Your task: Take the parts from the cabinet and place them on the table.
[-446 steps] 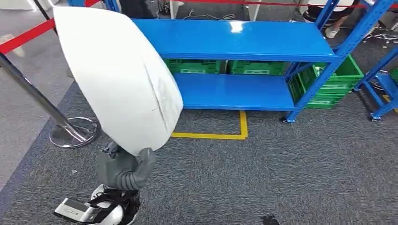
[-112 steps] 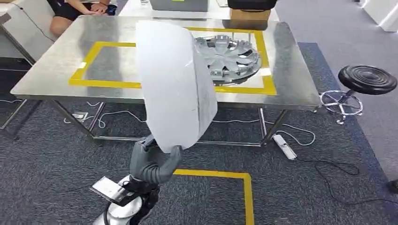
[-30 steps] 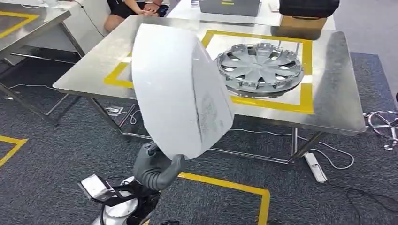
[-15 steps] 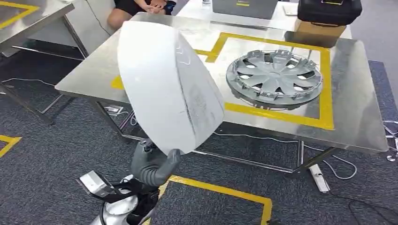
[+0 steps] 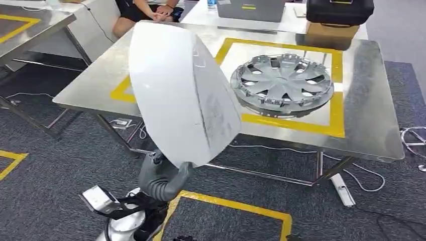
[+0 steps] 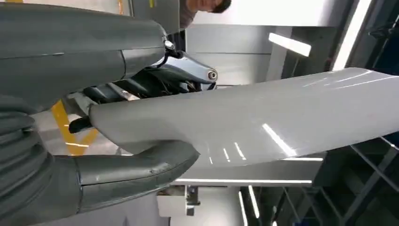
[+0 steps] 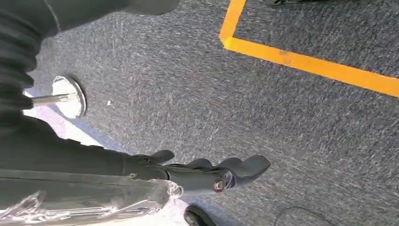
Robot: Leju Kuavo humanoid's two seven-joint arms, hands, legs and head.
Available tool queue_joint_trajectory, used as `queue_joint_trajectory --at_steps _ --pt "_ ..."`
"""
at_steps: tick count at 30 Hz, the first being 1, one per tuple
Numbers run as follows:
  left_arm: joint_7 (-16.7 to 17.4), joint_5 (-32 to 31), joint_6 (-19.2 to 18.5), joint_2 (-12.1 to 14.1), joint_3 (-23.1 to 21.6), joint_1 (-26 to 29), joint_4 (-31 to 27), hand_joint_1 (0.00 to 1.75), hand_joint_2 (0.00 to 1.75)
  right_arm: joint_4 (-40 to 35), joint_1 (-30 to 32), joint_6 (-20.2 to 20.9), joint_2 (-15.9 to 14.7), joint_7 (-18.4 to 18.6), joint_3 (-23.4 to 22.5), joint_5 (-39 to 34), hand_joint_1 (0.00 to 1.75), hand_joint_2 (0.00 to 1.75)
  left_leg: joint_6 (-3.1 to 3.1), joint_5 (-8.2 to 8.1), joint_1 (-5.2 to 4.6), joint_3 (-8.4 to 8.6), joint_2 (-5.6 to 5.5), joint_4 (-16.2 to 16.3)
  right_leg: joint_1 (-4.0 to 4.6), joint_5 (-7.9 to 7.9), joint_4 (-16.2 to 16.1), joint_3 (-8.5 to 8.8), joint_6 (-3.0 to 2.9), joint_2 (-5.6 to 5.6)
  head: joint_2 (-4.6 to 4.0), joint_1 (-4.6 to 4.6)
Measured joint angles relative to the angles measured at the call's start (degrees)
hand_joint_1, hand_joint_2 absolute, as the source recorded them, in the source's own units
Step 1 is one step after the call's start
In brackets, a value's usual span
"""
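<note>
The left hand (image 5: 161, 179) grips the bottom edge of a large white panel (image 5: 181, 95), thumb hooked over one face and darker fingers (image 6: 136, 87) pressed to the other. The panel stands on end above the hand, its long axis running up and slightly toward the robot's left, well short of the steel table (image 5: 90, 85) ahead. On that table, inside a yellow tape frame (image 5: 291, 123), a silver hubcap (image 5: 281, 83) already lies flat toward the right side; the bare part of the frame sits behind the panel, so the coming set-down looks to call for carrying it forward and tipping it flat beside the hubcap. The left hand is the nearer one by far. The right hand (image 7: 207, 172) hangs low over the grey carpet (image 7: 291, 122), fingers loosely apart and holding nothing. The left wrist view shows the pinch on the panel's rim closely; the head view alone gives the table, hubcap and the gap between them.
</note>
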Motion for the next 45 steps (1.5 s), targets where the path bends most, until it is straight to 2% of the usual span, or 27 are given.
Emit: queue_joint_trajectory --at_steps 1,2,3,4,9,10,12,13,14,16,18,20,23,25,28,29,30,31,33,34,35,39,40,41,43,44,45 --pt "0.0 -0.7 -0.2 -0.1 0.0 0.1 -0.4 1.75 1.75 0.0 0.0 0.1 0.0 0.0 0.0 0.0 0.00 1.75 0.16 2.34 0.01 1.71 0.04 -3.3 -0.02 -0.37 0.0 0.25 -0.08 0.11 0.00 0.00" --pt "0.0 -1.4 -0.2 -0.1 0.0 0.3 -0.8 1.75 1.75 0.0 0.0 0.2 0.0 0.0 0.0 0.1 0.00 1.75 0.36 4.74 0.01 4.66 0.10 -8.5 -0.09 -0.58 0.0 0.79 0.10 0.09 0.00 0.02" --pt "0.0 -1.7 -0.2 -0.1 0.0 0.3 -1.1 1.75 1.75 0.0 0.1 0.2 0.0 0.0 0.0 0.1 0.00 1.75 0.51 6.01 0.01 7.31 0.35 -12.7 -0.10 -0.33 0.0 1.25 0.67 0.04 0.00 -0.02" --pt "0.0 -1.6 -0.2 -0.1 0.0 0.3 -1.1 1.75 1.75 0.0 0.0 0.2 0.0 0.0 0.0 0.1 0.00 1.75 0.48 5.53 -0.03 8.73 0.61 -15.2 0.45 -0.67 0.3 1.02 1.09 0.09 0.00 -0.15" --pt "0.0 0.1 0.1 -0.3 0.2 0.4 -1.1 1.75 1.75 0.0 -0.1 0.1 0.0 0.0 0.0 -0.1 0.00 1.75 2.34 4.96 0.22 9.12 0.26 -16.1 0.22 -1.29 0.2 1.37 2.60 0.01 0.00 0.04" --pt "0.0 0.1 0.1 -0.3 0.3 0.3 -1.1 1.75 1.75 0.0 -0.1 0.1 0.0 0.0 0.0 -0.1 0.00 1.75 2.77 4.73 0.22 9.30 0.28 -16.1 0.24 -2.47 2.4 0.43 2.70 -0.02 0.00 0.44" --pt "0.0 0.1 0.1 -0.3 0.3 0.4 -1.1 1.75 1.75 0.0 -0.1 0.1 0.0 -0.1 0.0 -0.1 0.00 1.75 3.19 4.46 0.14 9.48 0.30 -16.1 0.22 -6.58 11.8 -4.52 2.93 -0.01 0.00 0.59" --pt "0.0 0.1 0.1 -0.3 0.4 0.4 -1.1 1.75 1.75 0.0 0.0 0.1 0.0 0.0 0.0 -0.1 0.00 1.75 3.33 4.34 0.09 9.56 0.28 -16.1 0.23 -7.81 15.9 -6.88 3.00 0.00 0.00 0.72" --pt "0.0 0.2 0.1 -0.3 0.4 0.4 -1.0 1.75 1.75 0.0 0.1 0.1 0.0 0.0 0.0 -0.1 0.00 1.75 3.40 4.14 0.04 9.76 0.21 -16.1 0.22 -7.77 18.5 -8.83 2.96 0.00 0.00 0.68" --pt "0.0 0.3 0.2 -0.3 0.4 0.4 -1.0 1.75 1.75 0.0 0.1 0.1 0.0 0.0 0.0 -0.1 0.00 1.75 3.25 3.69 0.03 10.49 -0.03 -16.1 0.23 -3.53 14.6 -8.01 2.79 0.00 0.00 0.72" --pt "0.0 0.3 0.4 -0.3 0.4 0.4 -1.0 1.75 1.75 0.0 0.1 0.1 0.0 0.0 0.0 -0.1 0.00 1.75 2.89 3.00 0.04 11.60 -0.09 -16.1 0.22 2.74 4.0 -3.58 2.44 -0.03 0.00 0.74" --pt "0.0 0.3 0.8 -0.3 0.4 0.4 -1.0 1.75 1.75 0.0 -0.1 0.1 0.0 0.0 0.0 -0.1 0.00 1.75 2.33 2.67 -0.37 11.32 -0.19 -15.7 0.39 2.08 0.5 -1.96 2.09 0.10 0.00 0.74" --pt "0.0 0.2 1.1 -0.3 0.4 0.4 -1.0 1.75 1.75 0.0 0.1 0.0 0.0 0.0 0.0 -0.2 0.00 1.75 1.46 2.91 -0.20 11.37 -0.14 -16.3 0.59 2.06 0.8 -2.33 1.26 0.23 0.00 0.39" --pt "0.0 0.2 1.1 -0.2 0.4 0.3 -1.0 1.75 1.75 0.0 0.0 0.0 0.0 -0.1 0.0 -0.2 0.00 1.75 0.67 1.55 -0.22 10.87 0.04 -14.9 0.07 2.27 0.1 -1.74 0.55 0.16 0.00 0.22" --pt "0.0 0.1 1.2 -0.2 0.4 0.3 -1.0 1.75 1.75 0.0 -0.1 0.0 0.0 -0.1 0.0 -0.2 0.00 1.75 -0.02 -4.19 0.04 4.26 0.06 -2.4 0.04 2.06 0.1 -1.71 0.06 0.01 0.00 -0.02" --pt "0.0 0.1 1.3 -0.2 0.4 0.4 -1.0 1.75 1.75 0.0 -0.1 0.0 0.0 -0.1 0.0 -0.2 0.00 1.75 -0.12 -4.84 0.07 2.32 0.06 0.8 0.04 2.04 0.1 -1.71 0.05 -0.01 0.00 -0.04" --pt "0.0 0.1 1.3 -0.2 0.4 0.4 -1.0 1.75 1.75 0.0 0.0 0.0 0.0 -0.1 0.0 -0.2 0.00 1.75 -0.17 -3.86 0.12 1.87 0.07 1.0 0.03 2.02 0.1 -1.64 0.06 0.01 0.00 -0.02" --pt "0.0 0.1 1.3 -0.2 0.4 0.4 -1.0 1.75 1.75 0.0 0.0 0.0 0.0 -0.1 0.0 -0.2 0.00 1.75 -0.14 -1.60 0.19 2.63 0.08 -1.2 0.01 1.95 0.1 -1.54 0.13 0.05 0.00 -0.07" --pt "0.0 0.1 1.3 -0.2 0.4 0.4 -1.0 1.75 1.75 0.0 -0.1 0.0 0.0 -0.1 0.0 -0.2 0.00 1.75 -0.01 3.82 0.27 6.96 0.18 -10.3 -0.15 1.72 0.1 -1.14 0.48 0.23 0.00 -0.04" --pt "0.0 0.1 1.3 -0.2 0.4 0.4 -1.0 1.75 1.75 0.0 -0.1 0.0 0.0 -0.1 0.0 -0.2 0.00 1.75 -0.07 5.16 0.40 8.92 0.48 -14.2 -0.02 1.59 0.1 -1.03 0.77 0.31 0.00 -0.11" --pt "0.0 0.1 1.3 -0.2 0.4 0.3 -1.0 1.75 1.75 0.0 -0.1 0.0 0.0 -0.1 0.0 -0.2 0.00 1.75 0.20 4.23 0.31 9.72 0.31 -16.3 0.41 1.32 0.6 -1.29 1.23 0.39 0.00 -0.37" --pt "0.0 0.1 1.3 -0.3 0.4 0.4 -1.0 1.75 1.75 0.0 -0.1 0.0 0.0 -0.1 0.0 -0.2 0.00 1.75 2.07 4.48 0.30 9.58 0.09 -16.2 0.13 1.41 -0.2 -0.94 2.55 0.20 0.00 -0.06" --pt "0.0 0.1 1.3 -0.3 0.4 0.3 -1.0 1.75 1.75 0.0 -0.1 0.0 0.0 -0.1 0.0 -0.2 0.00 1.75 2.35 4.47 0.41 9.74 0.08 -16.3 0.10 0.65 0.8 -1.41 2.79 0.12 0.00 0.17" --pt "0.0 0.1 1.3 -0.3 0.4 0.3 -1.0 1.75 1.75 0.0 -0.1 0.0 0.0 -0.1 0.0 -0.2 0.00 1.75 2.71 4.35 0.41 9.83 0.13 -16.3 0.11 -1.26 3.8 -2.75 2.97 0.04 0.00 0.57" --pt "0.0 0.1 1.3 -0.3 0.4 0.3 -1.0 1.75 1.75 0.0 -0.1 0.0 0.0 -0.1 0.0 -0.2 0.00 1.75 2.90 4.27 0.27 9.85 0.15 -16.3 0.08 -5.56 13.5 -7.44 3.13 0.04 0.00 0.72" --pt "0.0 0.1 1.3 -0.3 0.4 0.3 -1.0 1.75 1.75 0.0 0.0 0.0 0.0 -0.1 0.0 -0.2 0.00 1.75 2.99 4.21 0.21 9.88 0.14 -16.2 0.10 -6.65 17.3 -9.40 3.18 0.04 0.00 0.74" --pt "0.0 0.1 1.3 -0.3 0.4 0.3 -1.0 1.75 1.75 0.0 0.1 0.0 0.0 0.0 0.0 -0.2 0.00 1.75 3.01 4.18 0.18 9.97 0.11 -16.2 0.10 -6.26 18.2 -10.10 3.14 0.04 0.00 0.72"
